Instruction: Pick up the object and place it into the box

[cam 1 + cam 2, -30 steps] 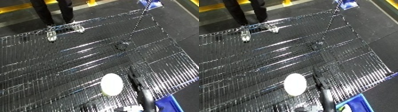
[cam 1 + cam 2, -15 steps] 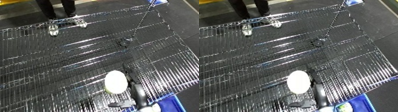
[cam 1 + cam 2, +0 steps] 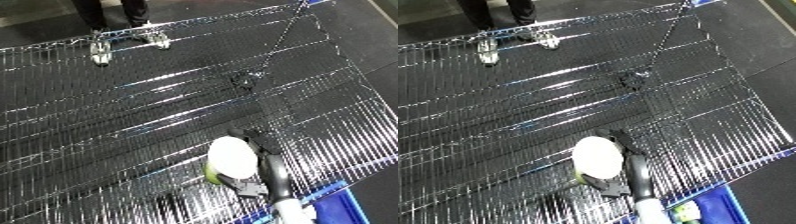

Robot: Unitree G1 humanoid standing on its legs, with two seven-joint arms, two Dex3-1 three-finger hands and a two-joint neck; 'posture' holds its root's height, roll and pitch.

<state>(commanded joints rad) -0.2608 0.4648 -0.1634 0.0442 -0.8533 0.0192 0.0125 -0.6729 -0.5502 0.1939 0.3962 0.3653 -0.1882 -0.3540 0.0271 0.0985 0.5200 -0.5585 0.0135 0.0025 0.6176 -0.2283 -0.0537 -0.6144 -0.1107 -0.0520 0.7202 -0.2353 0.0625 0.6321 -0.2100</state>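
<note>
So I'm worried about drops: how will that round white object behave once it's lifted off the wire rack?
The white object looks smooth and rounded, so it may slip or roll. The right hand curls around it. The wire rack has gaps, so it might settle unevenly.

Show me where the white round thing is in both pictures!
Left eye view: the white round object sits low, right of centre, the right hand curled around it.
Right eye view: it sits low, at about the middle.
Shared landmark: the blue bin corner at the lower right, below the wire mesh.
</note>
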